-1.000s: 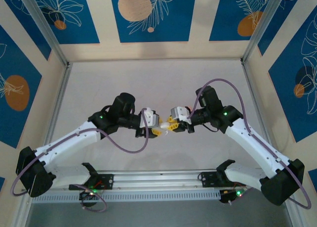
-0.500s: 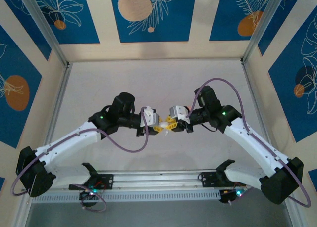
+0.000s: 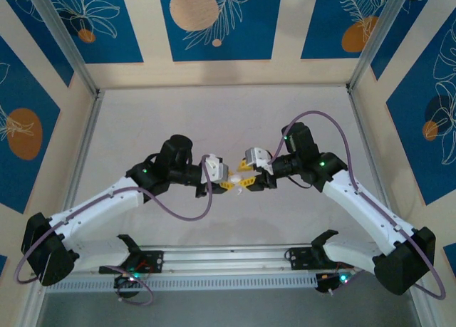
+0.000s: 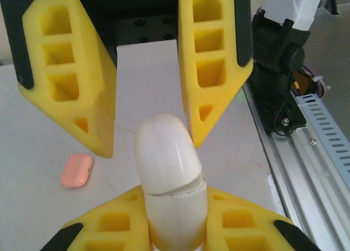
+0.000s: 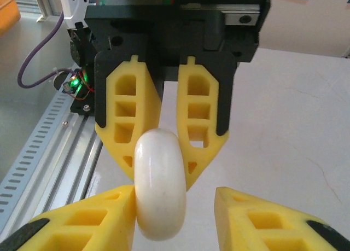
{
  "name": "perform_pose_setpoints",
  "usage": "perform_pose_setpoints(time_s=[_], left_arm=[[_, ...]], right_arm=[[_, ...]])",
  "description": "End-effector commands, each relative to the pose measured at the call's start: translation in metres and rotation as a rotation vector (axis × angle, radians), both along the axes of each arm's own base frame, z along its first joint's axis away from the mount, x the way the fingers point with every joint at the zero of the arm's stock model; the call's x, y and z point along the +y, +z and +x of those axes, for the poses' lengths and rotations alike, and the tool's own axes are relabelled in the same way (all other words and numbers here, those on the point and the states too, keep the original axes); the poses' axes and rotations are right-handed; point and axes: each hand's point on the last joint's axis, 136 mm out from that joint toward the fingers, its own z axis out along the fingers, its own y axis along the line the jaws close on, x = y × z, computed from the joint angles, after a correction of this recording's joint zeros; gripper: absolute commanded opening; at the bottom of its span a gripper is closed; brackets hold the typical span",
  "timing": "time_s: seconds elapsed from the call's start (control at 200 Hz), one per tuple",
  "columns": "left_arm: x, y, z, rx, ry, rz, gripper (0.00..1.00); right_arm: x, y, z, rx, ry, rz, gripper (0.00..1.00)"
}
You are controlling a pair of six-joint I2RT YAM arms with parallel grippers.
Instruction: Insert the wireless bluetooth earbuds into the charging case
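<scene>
Above the counter (image 4: 33, 147), the left fingers (image 4: 109, 229) squeeze the white charging case (image 4: 167, 169) to keep it steady. The right fingers (image 5: 235, 202) stand apart around its tip.

White table (image 3: 214, 113), blue floral panels (image 3: 242, 28) behind, slotted rail (image 3: 228, 281) nearest.

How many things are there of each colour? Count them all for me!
White case: 1
Pink case: 1
Yellow end effectors: 2, the left end effector and the right end effector
Total: 4
</scene>
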Motion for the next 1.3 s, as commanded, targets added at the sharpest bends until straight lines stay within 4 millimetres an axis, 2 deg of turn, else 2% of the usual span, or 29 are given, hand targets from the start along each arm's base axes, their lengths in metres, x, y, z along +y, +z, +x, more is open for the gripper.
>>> perform_pose_setpoints(time_s=[0.0, 0.25, 0.395, 0.53, 0.595, 0.74, 0.87, 1.01, 1.12, 1.295], left_arm=[[0.001, 0.004, -0.016, 0.014, -0.054, -0.029, 0.19], [0.001, 0.002, -0.012, 0.012, -0.026, -0.067, 0.19], [0.005, 0.0, 0.004, 0.04, 0.048, -0.145, 0.19], [0.014, 0.0, 0.025, 0.083, 0.145, -0.305, 0.2], [0.02, -0.002, 0.032, 0.091, 0.195, -0.383, 0.21], [0.033, -0.017, 0.044, 0.104, 0.32, -0.478, 0.21], [0.045, -0.033, 0.05, 0.104, 0.401, -0.517, 0.21], [0.047, -0.048, 0.052, 0.109, 0.429, -0.493, 0.21], [0.047, -0.054, 0.053, 0.107, 0.435, -0.478, 0.21], [0.05, -0.056, 0.054, 0.096, 0.452, -0.475, 0.21]], right_arm=[[-0.006, 0.01, 0.016, -0.014, -0.068, 0.042, 0.42], [-0.014, 0.019, 0.03, 0.026, -0.125, 0.092, 0.42], [-0.017, 0.027, 0.03, 0.071, -0.137, 0.119, 0.43], [-0.021, 0.028, 0.042, 0.222, -0.239, 0.116, 0.45], [-0.024, 0.022, 0.052, 0.336, -0.326, 0.092, 0.45], [-0.033, -0.011, 0.074, 0.675, -0.564, -0.012, 0.45], [-0.038, -0.05, 0.075, 1.0, -0.716, -0.155, 0.44], [-0.044, -0.09, 0.072, 1.297, -0.876, -0.31, 0.4], [-0.046, -0.117, 0.066, 1.424, -0.975, -0.416, 0.39], [-0.036, -0.15, 0.057, 1.469, -1.017, -0.549, 0.39]])
